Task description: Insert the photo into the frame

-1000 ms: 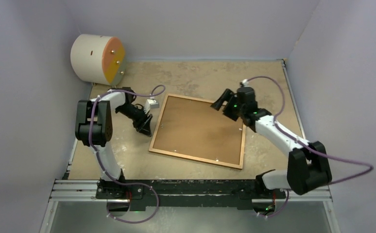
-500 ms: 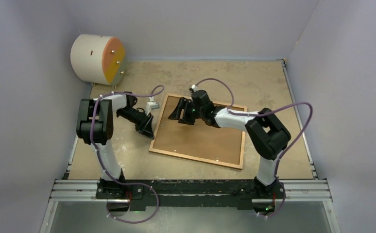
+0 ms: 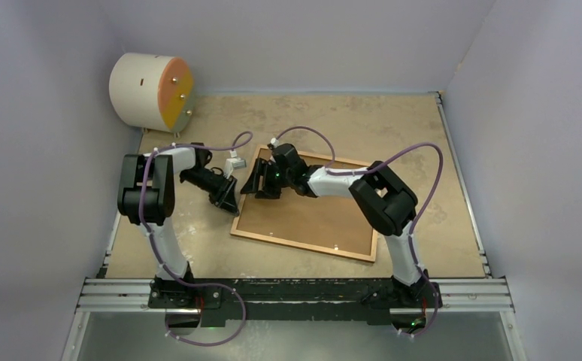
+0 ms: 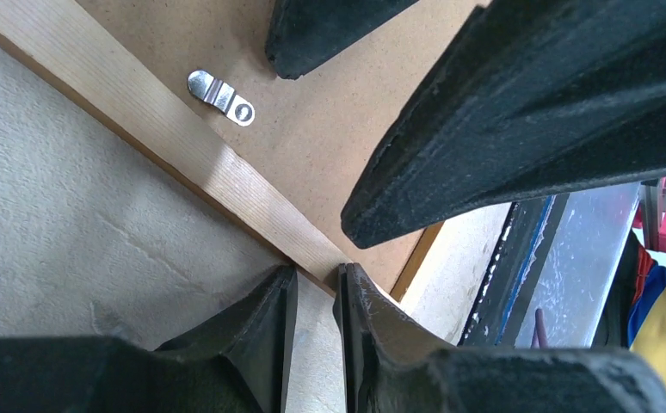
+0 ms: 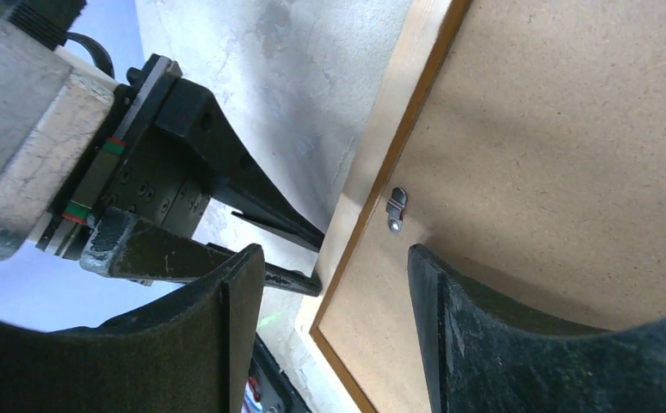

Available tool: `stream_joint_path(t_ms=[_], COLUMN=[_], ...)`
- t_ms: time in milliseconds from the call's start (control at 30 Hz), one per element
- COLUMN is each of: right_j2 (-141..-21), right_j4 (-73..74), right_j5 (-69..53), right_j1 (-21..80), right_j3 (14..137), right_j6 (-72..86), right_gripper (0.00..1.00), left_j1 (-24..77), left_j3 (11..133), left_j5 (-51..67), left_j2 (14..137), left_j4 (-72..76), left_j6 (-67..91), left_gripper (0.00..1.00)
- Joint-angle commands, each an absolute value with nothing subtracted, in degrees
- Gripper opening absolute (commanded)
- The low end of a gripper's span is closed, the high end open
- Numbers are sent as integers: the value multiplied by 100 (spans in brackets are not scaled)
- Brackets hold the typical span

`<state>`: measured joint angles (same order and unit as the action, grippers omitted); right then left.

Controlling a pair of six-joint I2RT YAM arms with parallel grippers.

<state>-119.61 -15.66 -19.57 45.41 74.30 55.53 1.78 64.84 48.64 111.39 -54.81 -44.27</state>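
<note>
The frame [image 3: 310, 207] lies face down on the table, its brown back up. The photo does not show in any view. My left gripper [image 3: 230, 200] sits low at the frame's left rail near the near-left corner. Its jaws [image 4: 315, 274] stand a narrow gap apart with the wooden rail [image 4: 166, 120] between them. My right gripper [image 3: 262, 183] hovers open and empty over the frame's left edge [image 5: 373, 172]. Its midpoint [image 5: 334, 258] is close to a small metal turn clip [image 5: 396, 209], also in the left wrist view [image 4: 220, 96].
A cream-and-orange cylinder [image 3: 151, 90] lies at the far left corner. Walls close the table on the left, back and right. The arm rail [image 3: 295, 292] runs along the near edge. The two grippers are very close together at the frame's left side.
My right arm swung left across the frame, from its far right corner to its left edge beside my left gripper. My left gripper barely moved. The frame stayed put.
</note>
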Motion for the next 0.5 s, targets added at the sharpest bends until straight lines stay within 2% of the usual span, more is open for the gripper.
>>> stream_joint_path(t_ms=[0, 467], right_j2=[-11984, -12252], right_j4=[-1517, -1248], right_j5=[-2068, -1952], right_j1=[4555, 4609], right_j3=[7720, 7951], right_j6=[5547, 5330], right_gripper=[64, 61], left_j1=[211, 211], left_j3=[6302, 6240], left_j5=[4237, 4189], left_j2=[11215, 11153], left_j4=[-4825, -4790], left_j6=[-4650, -4704], left_gripper=[26, 22])
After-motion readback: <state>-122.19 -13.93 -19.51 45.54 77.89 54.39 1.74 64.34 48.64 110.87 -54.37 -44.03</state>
